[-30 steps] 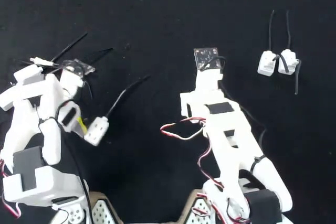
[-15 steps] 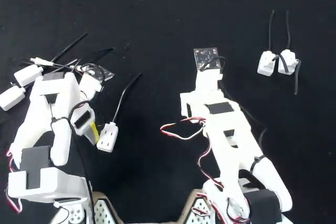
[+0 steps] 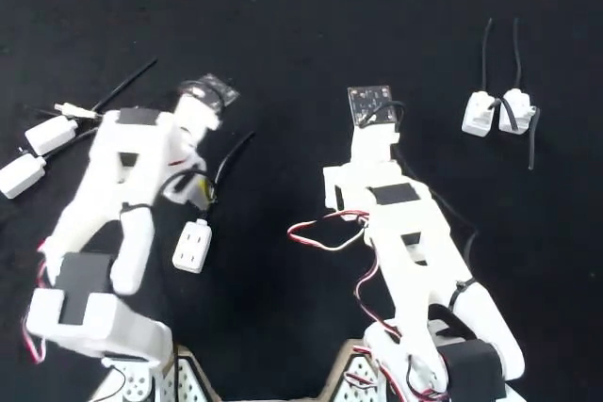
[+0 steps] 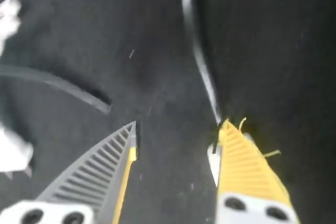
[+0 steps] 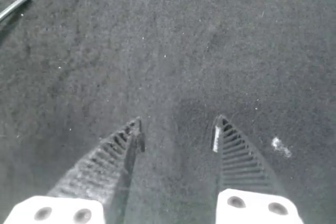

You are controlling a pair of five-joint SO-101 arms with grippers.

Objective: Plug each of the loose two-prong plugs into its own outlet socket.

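Black cloth [image 3: 283, 35] carries the outlet socket [image 3: 191, 245], lying free just beside the left gripper [image 4: 178, 125], which gapes empty, as does the right gripper [image 5: 177, 120]; next, presumably, a loose plug [image 3: 52, 134] must be grasped and its prongs aligned.

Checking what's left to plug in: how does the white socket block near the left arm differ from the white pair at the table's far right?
The socket block lies alone, slotted face up with nothing in it; the pair are two white pieces touching side by side. The block's cord curves; two of the pair's cords run nearly straight toward the far edge. Both are white with black cords on the black table.
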